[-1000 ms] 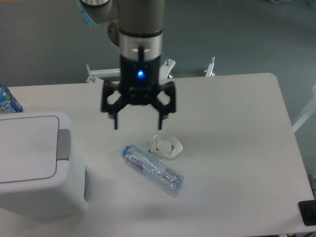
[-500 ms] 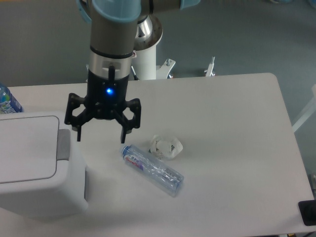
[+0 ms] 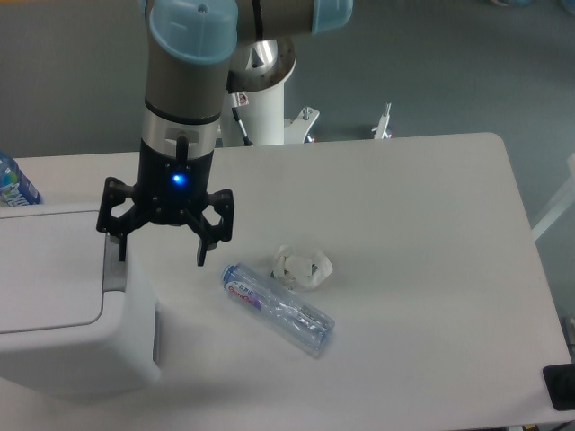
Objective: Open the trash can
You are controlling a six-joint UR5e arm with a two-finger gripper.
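No text can be read with certainty. The clear bottle [image 3: 278, 308] lying on the table [image 3: 431, 233] carries a label near its cap end with red lettering on white and a purple band, but the letters are too small and blurred to make out. A second bottle [image 3: 15, 182], at the table's left edge behind the trash can [image 3: 63, 305], shows a blue and green label, also illegible. The trash can bears no visible marking.
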